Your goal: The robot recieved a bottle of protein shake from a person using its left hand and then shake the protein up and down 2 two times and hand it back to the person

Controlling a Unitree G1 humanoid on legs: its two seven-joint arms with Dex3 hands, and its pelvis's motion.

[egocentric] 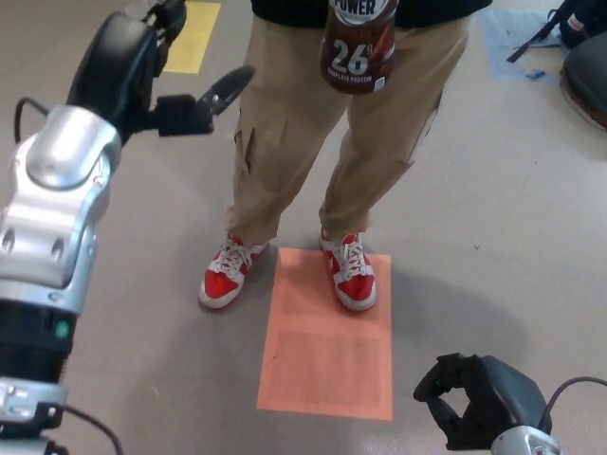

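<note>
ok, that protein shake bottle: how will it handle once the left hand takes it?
The bottle looks like rigid plastic, so probably stiff in the grip. Its glossy label may be slippery. The left hand is open and apart from it.

Left arm: silver-shelled forearm rising along the picture's left edge, reaching up and forward.
Left hand (142, 66): black, raised high near the top left, holding nothing; its thumb (223, 92) juts out to the right, well apart from the two thick fingers at the top edge.
Right hand (474, 398): black, low at the bottom right corner, fingers curled inward around nothing.
Right wrist: a silver cuff just shows at the bottom edge.
</note>
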